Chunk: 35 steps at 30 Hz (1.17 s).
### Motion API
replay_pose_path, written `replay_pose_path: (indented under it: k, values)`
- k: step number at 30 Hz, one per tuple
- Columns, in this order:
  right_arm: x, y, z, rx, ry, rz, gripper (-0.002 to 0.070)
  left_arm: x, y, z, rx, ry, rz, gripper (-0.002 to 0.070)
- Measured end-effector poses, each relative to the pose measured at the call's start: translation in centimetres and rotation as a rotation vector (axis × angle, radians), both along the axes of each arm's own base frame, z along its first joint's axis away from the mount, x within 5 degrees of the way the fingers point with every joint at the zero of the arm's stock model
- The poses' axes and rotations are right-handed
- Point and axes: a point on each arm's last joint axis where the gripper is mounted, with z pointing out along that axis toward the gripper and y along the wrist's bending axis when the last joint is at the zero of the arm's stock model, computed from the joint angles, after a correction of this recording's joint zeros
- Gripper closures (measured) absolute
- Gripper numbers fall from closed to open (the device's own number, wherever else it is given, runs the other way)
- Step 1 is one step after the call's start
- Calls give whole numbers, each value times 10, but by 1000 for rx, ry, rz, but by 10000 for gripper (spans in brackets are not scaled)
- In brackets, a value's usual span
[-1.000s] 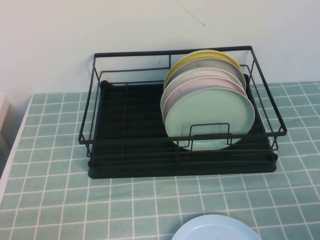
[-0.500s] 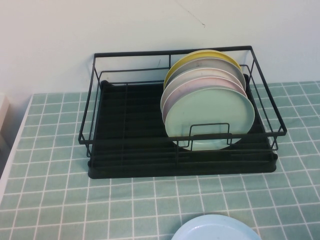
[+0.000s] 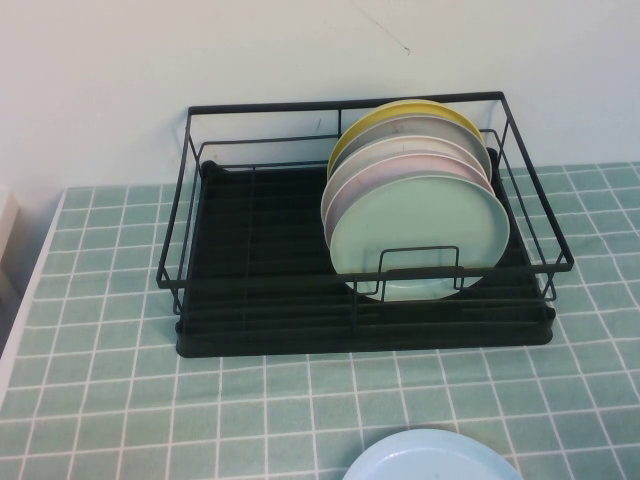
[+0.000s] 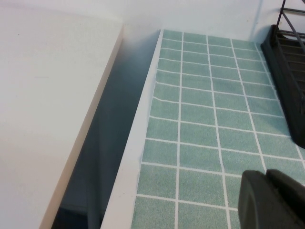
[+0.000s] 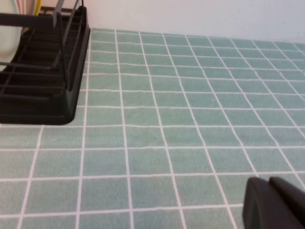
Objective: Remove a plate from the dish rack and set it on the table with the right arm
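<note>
The pale sky-blue plate lies flat on the green tiled table at the near edge of the high view, in front of the dish rack and partly cut off. The black wire dish rack stands at the back against the wall. Neither arm shows in the high view. My right gripper is shut and empty, well above bare tiles to the right of the rack. My left gripper is shut and empty over tiles near the table's left edge, with the rack to its side.
Several plates stand upright in the rack's right half: a mint-green one in front, then pink, pale and yellow ones behind. A white wall runs behind the rack. A white counter lies beyond a gap at the table's left edge.
</note>
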Motion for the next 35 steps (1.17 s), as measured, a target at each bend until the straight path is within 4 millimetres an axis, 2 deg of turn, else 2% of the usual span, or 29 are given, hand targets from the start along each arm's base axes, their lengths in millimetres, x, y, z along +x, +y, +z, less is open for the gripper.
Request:
replay_pose_path:
  k: [35]
  values:
    - [0,3,0,-41,4,90,678,0,0,0,0,0,0,678]
